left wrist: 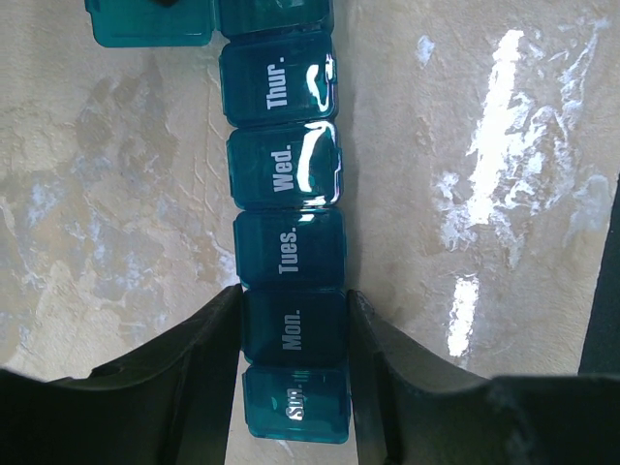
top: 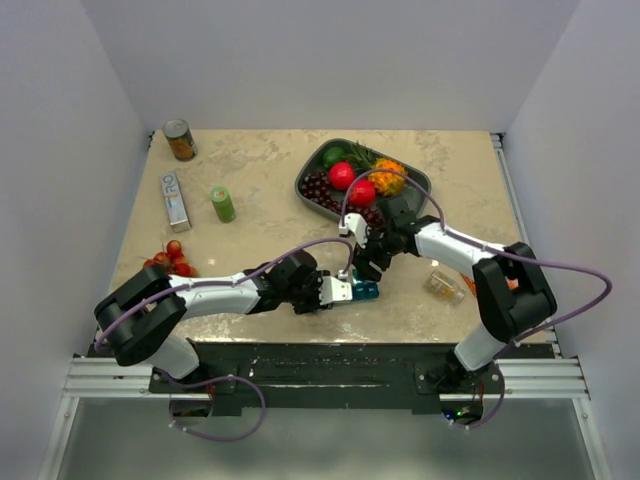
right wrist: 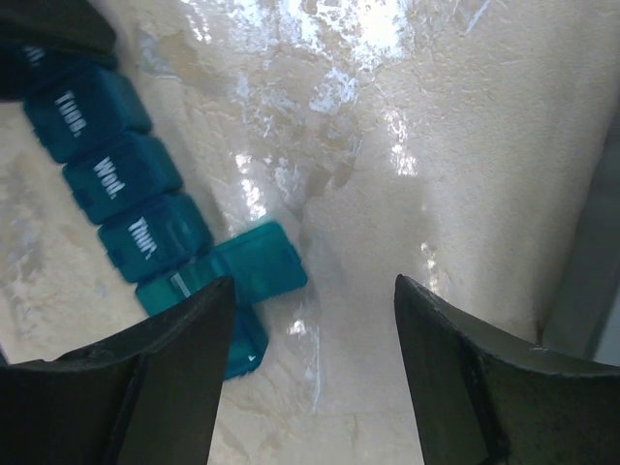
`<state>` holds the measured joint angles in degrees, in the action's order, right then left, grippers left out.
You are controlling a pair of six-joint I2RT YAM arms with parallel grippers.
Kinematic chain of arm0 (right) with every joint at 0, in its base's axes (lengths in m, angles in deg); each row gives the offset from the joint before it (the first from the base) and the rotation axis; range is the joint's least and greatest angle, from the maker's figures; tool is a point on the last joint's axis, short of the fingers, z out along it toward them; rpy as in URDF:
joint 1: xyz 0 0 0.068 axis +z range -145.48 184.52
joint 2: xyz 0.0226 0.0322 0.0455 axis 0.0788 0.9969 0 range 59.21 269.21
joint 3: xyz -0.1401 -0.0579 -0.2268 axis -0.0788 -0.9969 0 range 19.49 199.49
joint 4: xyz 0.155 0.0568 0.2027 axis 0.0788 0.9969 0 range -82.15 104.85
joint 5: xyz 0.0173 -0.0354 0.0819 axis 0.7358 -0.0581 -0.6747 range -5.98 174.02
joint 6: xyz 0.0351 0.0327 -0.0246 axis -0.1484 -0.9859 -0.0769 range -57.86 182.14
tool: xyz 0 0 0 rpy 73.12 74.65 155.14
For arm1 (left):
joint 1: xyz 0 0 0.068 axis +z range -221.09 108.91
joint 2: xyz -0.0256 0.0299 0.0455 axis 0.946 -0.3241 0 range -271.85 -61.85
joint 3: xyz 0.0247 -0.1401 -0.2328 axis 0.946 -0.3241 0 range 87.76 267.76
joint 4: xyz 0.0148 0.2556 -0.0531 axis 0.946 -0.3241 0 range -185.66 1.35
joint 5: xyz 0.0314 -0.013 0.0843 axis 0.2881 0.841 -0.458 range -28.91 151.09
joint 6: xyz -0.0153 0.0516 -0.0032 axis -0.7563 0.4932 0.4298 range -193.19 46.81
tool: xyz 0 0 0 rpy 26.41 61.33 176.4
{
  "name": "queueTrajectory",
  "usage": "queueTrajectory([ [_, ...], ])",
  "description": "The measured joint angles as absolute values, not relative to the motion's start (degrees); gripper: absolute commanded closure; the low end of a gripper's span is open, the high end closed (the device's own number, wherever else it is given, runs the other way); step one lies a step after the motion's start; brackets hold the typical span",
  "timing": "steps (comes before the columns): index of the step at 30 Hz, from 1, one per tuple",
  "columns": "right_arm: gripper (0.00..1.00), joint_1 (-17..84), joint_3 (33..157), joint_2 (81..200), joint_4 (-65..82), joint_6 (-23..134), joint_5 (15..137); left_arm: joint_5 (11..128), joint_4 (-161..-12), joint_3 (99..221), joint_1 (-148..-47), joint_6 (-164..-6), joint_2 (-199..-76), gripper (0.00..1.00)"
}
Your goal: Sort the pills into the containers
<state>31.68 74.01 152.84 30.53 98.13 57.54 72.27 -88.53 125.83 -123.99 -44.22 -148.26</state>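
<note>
**Trainee:** Where is the task item, and what secures it?

**Technician:** The left pincer (left wrist: 294, 298) is clenched across the narrow width of the pill-organiser strip (left wrist: 286, 165). One finger bears on each side wall of the "Mon." cell. The strip lies flat on the tabletop (top: 260, 190), towards 6 o'clock in the top view.

**Trainee:** Material and form?

**Technician:** Translucent teal moulded plastic, glossy, in square cells with rounded corners and white day lettering. I judge it rigid and light. On the polished, marbled surface it would likely slide if not pinned, so the side walls are the correct hold. One lid (right wrist: 262, 262), past "Thur.", is folded out towards 3 o'clock in the right wrist view.

**Trainee:** And the right side?

**Technician:** The right pincer (right wrist: 315, 284) is released. Its jaws stand wide over bare tabletop, just beside the open lid.

**Trainee:** Where are the pills?

**Technician:** The pills (top: 440, 282) are tan pieces inside a small clear bottle (top: 448, 289), at 3 o'clock from the strip. The bottle appears to lie on its side. I judge it light, smooth and apt to roll, so grip it across the body. I cannot tell whether it is capped.
</note>
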Motion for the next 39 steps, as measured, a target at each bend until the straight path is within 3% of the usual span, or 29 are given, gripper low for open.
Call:
queueTrajectory([
  [2,0.27,30.1,74.1,150.8,32.3,99.8,55.0,71.6,-88.5,125.8,-124.0,-44.6,-148.3,0.58],
  [11,0.21,21.7,74.1,138.0,40.1,107.9,43.8,68.9,-89.0,125.9,-124.0,-46.5,-147.4,0.25],
  [22,0.16,15.3,72.9,130.7,43.0,109.1,45.6,68.6,-90.0,125.9,-124.0,-48.7,-134.7,0.19],
  [28,0.14,11.6,73.9,130.3,49.9,109.7,50.9,68.4,-89.3,124.4,-123.6,-50.0,-123.1,0.03],
  [39,0.14,5.0,74.5,129.1,59.9,111.3,59.1,66.6,-87.1,115.1,-123.1,-51.6,-107.5,0.0],
])
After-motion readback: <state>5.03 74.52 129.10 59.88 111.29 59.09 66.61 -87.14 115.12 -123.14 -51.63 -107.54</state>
